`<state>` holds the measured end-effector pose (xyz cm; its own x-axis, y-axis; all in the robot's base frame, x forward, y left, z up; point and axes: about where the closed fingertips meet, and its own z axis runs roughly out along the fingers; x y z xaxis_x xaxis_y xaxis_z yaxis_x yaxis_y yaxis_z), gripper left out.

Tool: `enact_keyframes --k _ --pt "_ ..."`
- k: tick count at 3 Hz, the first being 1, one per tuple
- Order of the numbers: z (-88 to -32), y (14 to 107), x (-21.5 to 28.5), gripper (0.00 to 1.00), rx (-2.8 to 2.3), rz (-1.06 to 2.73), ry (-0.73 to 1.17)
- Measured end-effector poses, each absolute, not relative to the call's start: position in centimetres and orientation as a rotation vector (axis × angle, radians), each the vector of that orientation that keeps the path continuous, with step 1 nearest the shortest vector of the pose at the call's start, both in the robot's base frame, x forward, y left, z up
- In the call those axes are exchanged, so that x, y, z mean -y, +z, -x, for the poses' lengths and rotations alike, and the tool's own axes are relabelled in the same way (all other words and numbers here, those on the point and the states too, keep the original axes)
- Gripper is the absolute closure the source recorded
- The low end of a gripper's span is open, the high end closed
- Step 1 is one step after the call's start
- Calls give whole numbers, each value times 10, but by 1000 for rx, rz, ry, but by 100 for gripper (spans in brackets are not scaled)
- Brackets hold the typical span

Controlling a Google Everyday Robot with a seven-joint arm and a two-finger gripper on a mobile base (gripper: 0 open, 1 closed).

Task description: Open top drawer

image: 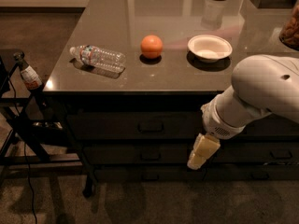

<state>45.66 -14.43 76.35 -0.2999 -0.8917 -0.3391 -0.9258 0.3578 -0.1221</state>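
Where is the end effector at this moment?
In the camera view, the end effector hangs right of centre, in front of the lower drawers, below the top drawer.

Pincer (202, 154) before middle drawer (117, 154)

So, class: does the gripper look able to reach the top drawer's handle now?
Probably yes: the gripper hangs before the drawer fronts, lower than and right of the handle of the top drawer, with nothing standing between them.

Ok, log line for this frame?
gripper below and right of top drawer handle | drawer shut | handle not grasped
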Motion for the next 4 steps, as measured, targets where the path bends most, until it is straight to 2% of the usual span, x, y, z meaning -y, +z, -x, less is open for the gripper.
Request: enact_keyframes --k 4 --pt "-541 688 110 0 -2250 1521 81"
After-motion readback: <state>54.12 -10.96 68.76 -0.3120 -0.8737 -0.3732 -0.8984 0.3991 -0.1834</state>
